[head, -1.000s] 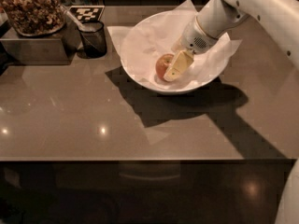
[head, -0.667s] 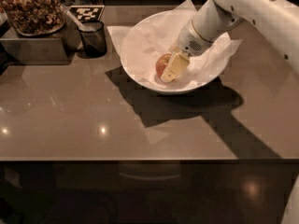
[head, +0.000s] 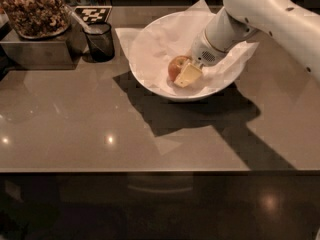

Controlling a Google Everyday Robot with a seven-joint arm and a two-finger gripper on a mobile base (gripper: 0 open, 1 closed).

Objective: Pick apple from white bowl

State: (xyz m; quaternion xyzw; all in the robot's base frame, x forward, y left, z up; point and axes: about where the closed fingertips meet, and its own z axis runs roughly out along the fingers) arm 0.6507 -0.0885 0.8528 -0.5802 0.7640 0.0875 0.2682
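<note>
Here, in the upper middle of the frame, the apple (head: 175, 66) sits in the bowl (head: 137, 76) on crinkled paper (head: 160, 39). The gripper (head: 185, 74) reaches down from the right, touching the apple's right side. Whether it has closed on the apple I cannot tell. To my eye, the hold wants to be square and firm before a straight lift, clear of paper and rim.
</note>
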